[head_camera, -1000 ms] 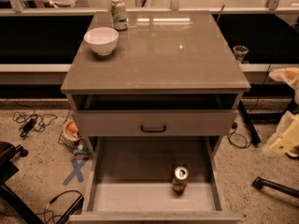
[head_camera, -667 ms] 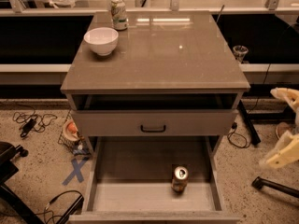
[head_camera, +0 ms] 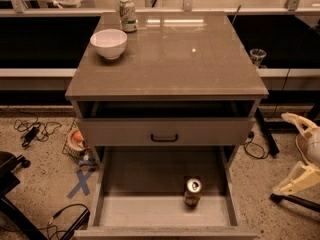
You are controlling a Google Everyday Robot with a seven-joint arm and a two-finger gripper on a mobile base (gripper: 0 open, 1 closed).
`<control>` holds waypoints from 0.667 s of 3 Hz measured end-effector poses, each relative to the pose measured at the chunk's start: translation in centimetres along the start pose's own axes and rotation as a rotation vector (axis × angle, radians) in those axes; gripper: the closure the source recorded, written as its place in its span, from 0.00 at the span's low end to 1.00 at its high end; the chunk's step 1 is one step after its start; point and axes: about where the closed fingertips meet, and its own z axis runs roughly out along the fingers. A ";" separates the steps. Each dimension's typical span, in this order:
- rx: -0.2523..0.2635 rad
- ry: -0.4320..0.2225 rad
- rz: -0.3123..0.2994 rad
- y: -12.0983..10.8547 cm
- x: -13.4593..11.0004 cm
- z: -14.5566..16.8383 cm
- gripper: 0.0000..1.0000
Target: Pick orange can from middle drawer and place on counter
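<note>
The orange can [head_camera: 192, 191] stands upright in the open middle drawer [head_camera: 145, 206] (front right); the gripper [head_camera: 300, 164] hangs low, right of the desk [head_camera: 190, 59].

A test lab, by the look of it: loose cables [head_camera: 35, 129] on speckled floor [head_camera: 45, 194], blue tape X [head_camera: 81, 183] at lower left, and the gripper [head_camera: 292, 181] at the right edge.

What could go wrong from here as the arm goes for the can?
The gripper is off to the right, outside the middle drawer; swinging in, it could clip the drawer's right wall. The orange can stands upright and alone near the front, so a glancing touch might tip it and let it roll.
</note>
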 end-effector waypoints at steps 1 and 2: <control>-0.008 -0.001 0.004 0.3 0.3 0.5 0.00; -0.035 -0.025 0.038 1.2 1.4 2.6 0.00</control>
